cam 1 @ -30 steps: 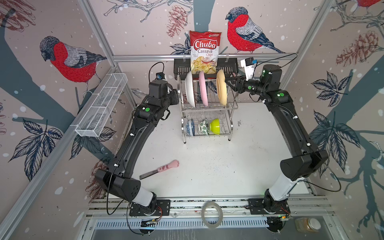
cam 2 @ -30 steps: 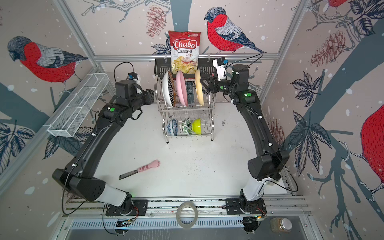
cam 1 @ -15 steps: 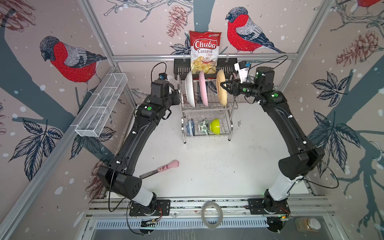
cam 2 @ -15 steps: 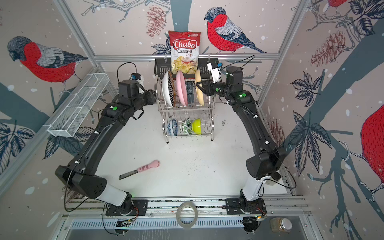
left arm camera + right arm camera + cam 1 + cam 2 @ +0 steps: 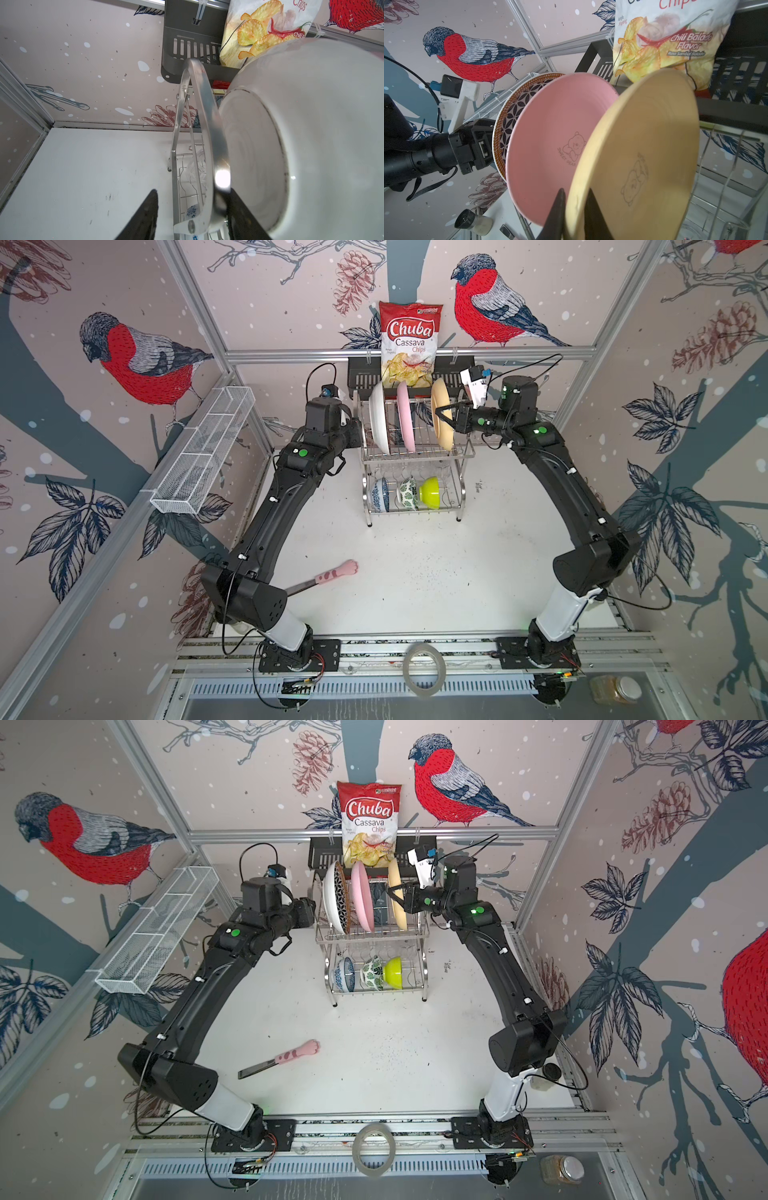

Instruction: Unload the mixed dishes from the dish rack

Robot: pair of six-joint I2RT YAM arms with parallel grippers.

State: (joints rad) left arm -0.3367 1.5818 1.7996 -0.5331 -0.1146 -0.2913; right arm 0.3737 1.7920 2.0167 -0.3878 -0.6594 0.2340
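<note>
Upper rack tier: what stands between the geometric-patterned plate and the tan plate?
Only the pink plate. It stands on edge between the geometric plate and the tan plate, which shows in both top views and the right wrist view.

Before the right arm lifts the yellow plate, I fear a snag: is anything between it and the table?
The right gripper is shut on the yellow plate at its rim. Only the dish rack wires under its lower edge hold it; the pink plate stands beside, apart, the chips bag behind.
</note>
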